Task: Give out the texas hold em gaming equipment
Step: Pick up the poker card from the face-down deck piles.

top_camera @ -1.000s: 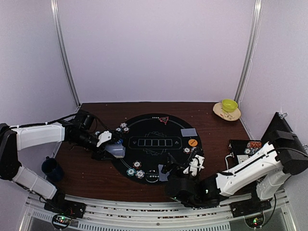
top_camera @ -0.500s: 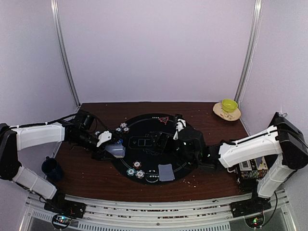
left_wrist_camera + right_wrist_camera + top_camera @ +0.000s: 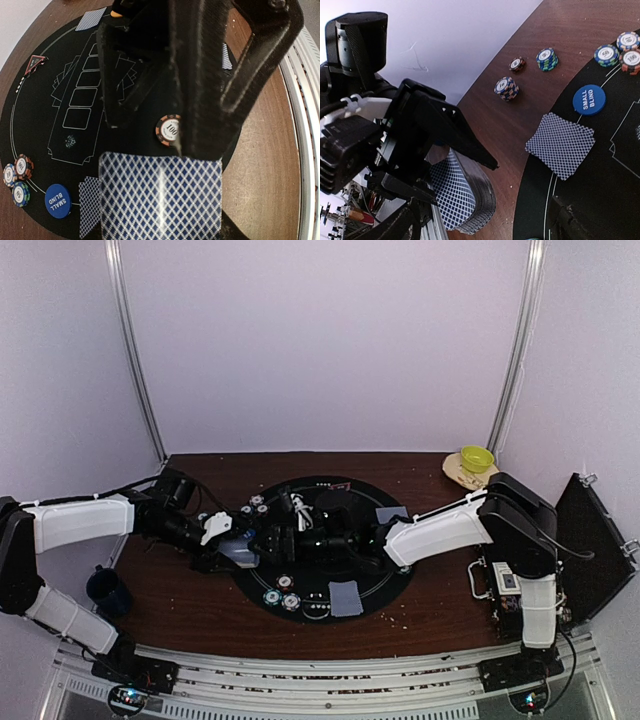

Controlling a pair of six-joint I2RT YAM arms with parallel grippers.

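Note:
My left gripper [image 3: 232,545] is shut on a deck of blue-backed cards [image 3: 160,197] at the left edge of the black round mat [image 3: 385,575]. My right gripper [image 3: 266,537] reaches across the mat and stands open, its fingers [image 3: 400,225] either side of the deck [image 3: 465,200], apart from it. Single cards lie face down on the mat [image 3: 345,597] [image 3: 392,513] [image 3: 560,144]. A blue small-blind disc [image 3: 589,99], a red triangle marker [image 3: 34,63] and striped chips [image 3: 506,87] [image 3: 280,590] [image 3: 169,129] lie around. The orange disc is partly hidden.
A yellow-green bowl [image 3: 477,458] sits on a plate at the back right corner. A dark blue mug [image 3: 105,588] stands off the table's left edge. An open black case [image 3: 590,540] stands at the right. The metal rail [image 3: 300,680] runs along the near edge.
The right arm has swung from the near front edge across the mat to the left, up to the deck, and its jaws have narrowed slightly. The left arm and deck have not moved.

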